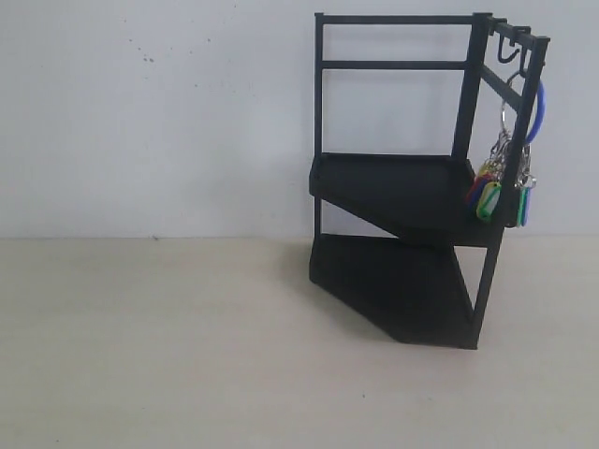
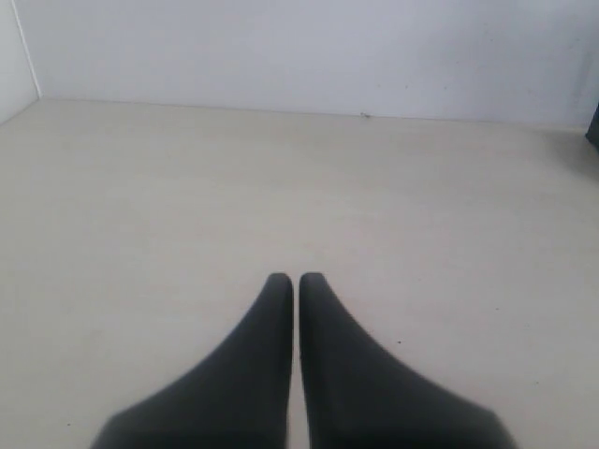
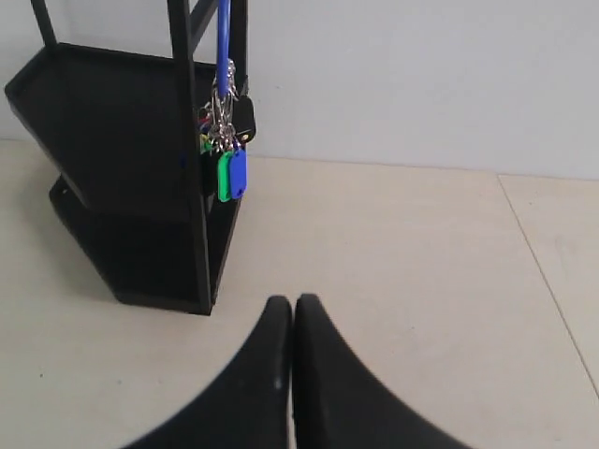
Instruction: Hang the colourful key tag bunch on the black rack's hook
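Observation:
The black rack stands on the table at the right of the exterior view, against the white wall. The colourful key tag bunch hangs by its blue loop from a hook on the rack's top side rail, tags dangling beside the upper shelf. In the right wrist view the colourful key tag bunch hangs beside the black rack, well apart from my right gripper, which is shut with nothing in it. My left gripper is shut over bare table. Neither gripper shows in the exterior view.
A pale table runs to a white wall. A thin seam crosses the surface in the right wrist view. A dark edge of the black rack just shows in the left wrist view.

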You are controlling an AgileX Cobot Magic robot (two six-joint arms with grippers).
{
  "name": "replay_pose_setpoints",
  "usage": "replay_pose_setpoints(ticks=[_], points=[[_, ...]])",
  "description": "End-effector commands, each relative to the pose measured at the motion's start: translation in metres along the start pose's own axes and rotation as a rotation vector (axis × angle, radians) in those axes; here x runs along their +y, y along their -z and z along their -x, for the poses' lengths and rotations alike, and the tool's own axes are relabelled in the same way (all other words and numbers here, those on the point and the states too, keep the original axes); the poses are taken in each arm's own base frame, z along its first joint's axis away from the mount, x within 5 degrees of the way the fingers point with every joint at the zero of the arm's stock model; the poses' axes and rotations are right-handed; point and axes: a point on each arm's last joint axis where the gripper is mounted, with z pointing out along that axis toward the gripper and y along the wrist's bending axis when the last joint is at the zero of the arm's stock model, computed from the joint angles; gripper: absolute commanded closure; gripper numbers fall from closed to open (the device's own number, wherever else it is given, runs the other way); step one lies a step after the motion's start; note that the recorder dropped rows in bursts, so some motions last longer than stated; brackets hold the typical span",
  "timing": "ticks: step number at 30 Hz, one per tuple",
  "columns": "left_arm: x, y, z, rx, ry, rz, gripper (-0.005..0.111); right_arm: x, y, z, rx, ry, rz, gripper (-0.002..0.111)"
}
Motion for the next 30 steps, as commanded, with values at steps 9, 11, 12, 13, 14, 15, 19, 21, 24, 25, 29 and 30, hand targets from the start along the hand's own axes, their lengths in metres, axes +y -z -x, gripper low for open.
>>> replay_pose_setpoints(ticks=[9,11,12,13,14,15,19,21,24,25,29,30], points=[[0.0,0.0,0.002,-0.011,0.007,0.002,0.102,-0.007,0.061,-0.034,-0.132,-0.043,-0.005,0.109],[0.0,0.0,0.002,-0.011,0.007,0.002,0.102,-0.008,0.065,-0.034,-0.157,-0.045,-0.004,0.109],[0.0,0.0,0.002,-0.011,0.007,0.002,0.102,-0.008,0.067,-0.034,-0.164,-0.046,-0.004,0.109],[0.0,0.0,0.002,-0.011,0.007,0.002,0.102,-0.008,0.068,-0.035,-0.169,-0.047,-0.004,0.109],[0.0,0.0,0.002,-0.011,0.007,0.002,0.102,-0.008,0.069,-0.035,-0.172,-0.047,-0.004,0.109],[0.0,0.0,0.002,-0.011,0.007,0.002,0.102,-0.008,0.069,-0.035,-0.172,-0.049,-0.004,0.109],[0.0,0.0,0.002,-0.011,0.007,0.002,0.102,-0.008,0.069,-0.035,-0.172,-0.049,-0.004,0.109],[0.0,0.0,0.002,-0.011,0.007,0.002,0.102,-0.008,0.069,-0.035,-0.172,-0.049,-0.004,0.109],[0.0,0.0,0.002,-0.011,0.007,0.002,0.102,-0.008,0.069,-0.035,-0.172,-0.049,-0.004,0.109],[0.0,0.0,0.002,-0.011,0.007,0.002,0.102,-0.008,0.069,-0.035,-0.172,-0.049,-0.004,0.109],[0.0,0.0,0.002,-0.011,0.007,0.002,0.102,-0.008,0.069,-0.032,-0.201,-0.048,0.0,0.109],[0.0,0.0,0.002,-0.011,0.007,0.002,0.102,-0.007,0.065,-0.039,-0.204,-0.04,-0.003,0.109]])
